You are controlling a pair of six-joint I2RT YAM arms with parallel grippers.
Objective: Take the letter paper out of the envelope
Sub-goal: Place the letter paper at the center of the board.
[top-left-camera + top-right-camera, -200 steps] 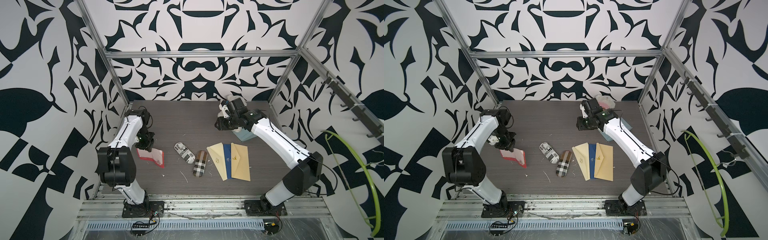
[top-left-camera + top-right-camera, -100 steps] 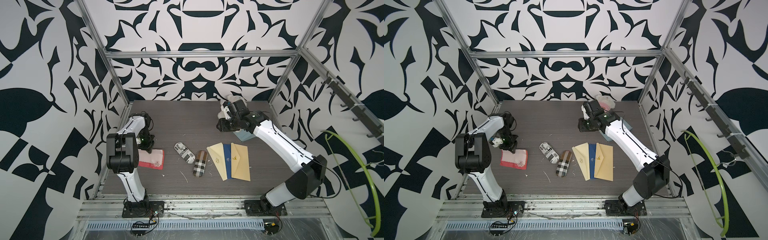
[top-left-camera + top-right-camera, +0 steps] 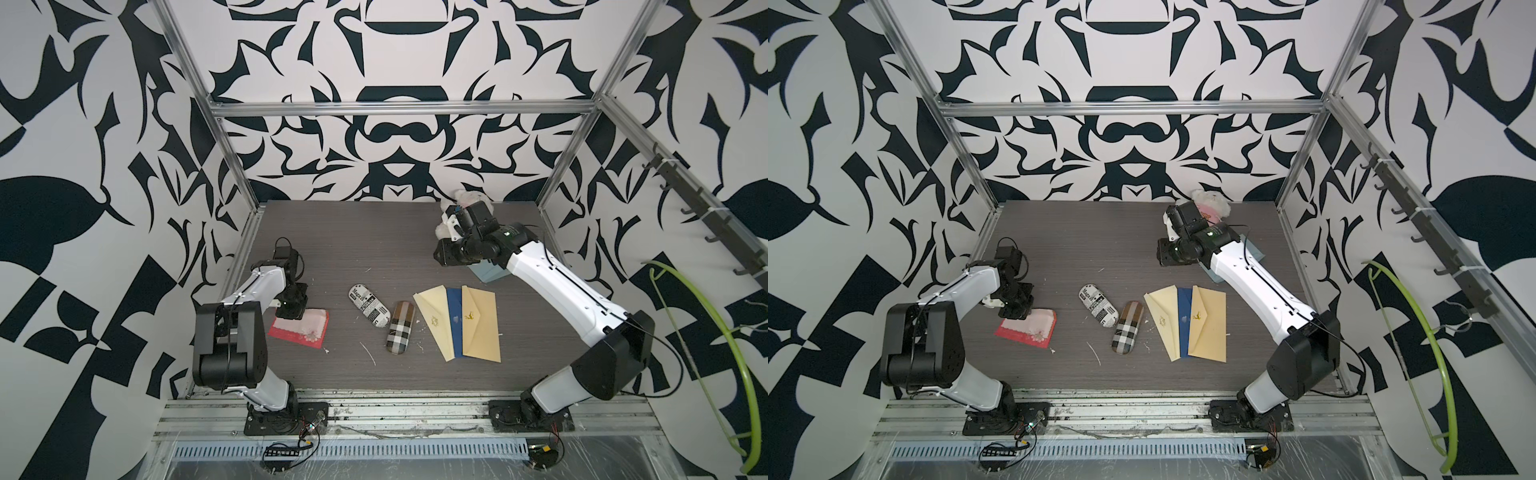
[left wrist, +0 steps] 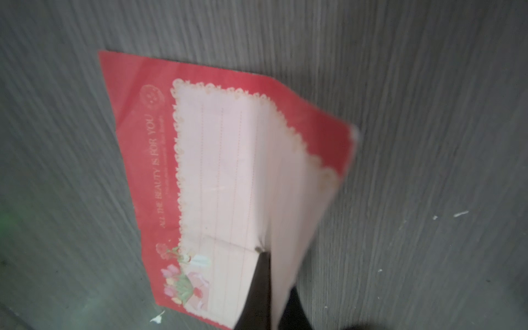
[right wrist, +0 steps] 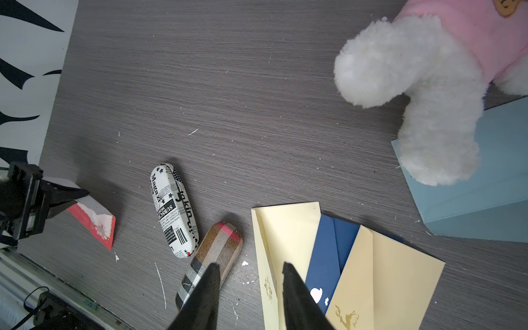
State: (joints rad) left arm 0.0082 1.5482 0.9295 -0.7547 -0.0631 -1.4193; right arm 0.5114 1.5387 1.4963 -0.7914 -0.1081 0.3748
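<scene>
The left gripper is clamped tight on a raised fold of the red-bordered letter paper. The rest of the paper lies on the table near its left side, well apart from the fanned cream and blue envelopes. The right gripper hangs partly open above the table, holding nothing

a: any writing to read?
b: the red letter paper says "all the beauty is for you".
a: more?
b: the newsprint case shows "magazi" and "subsc"; the rest is too small.
</scene>
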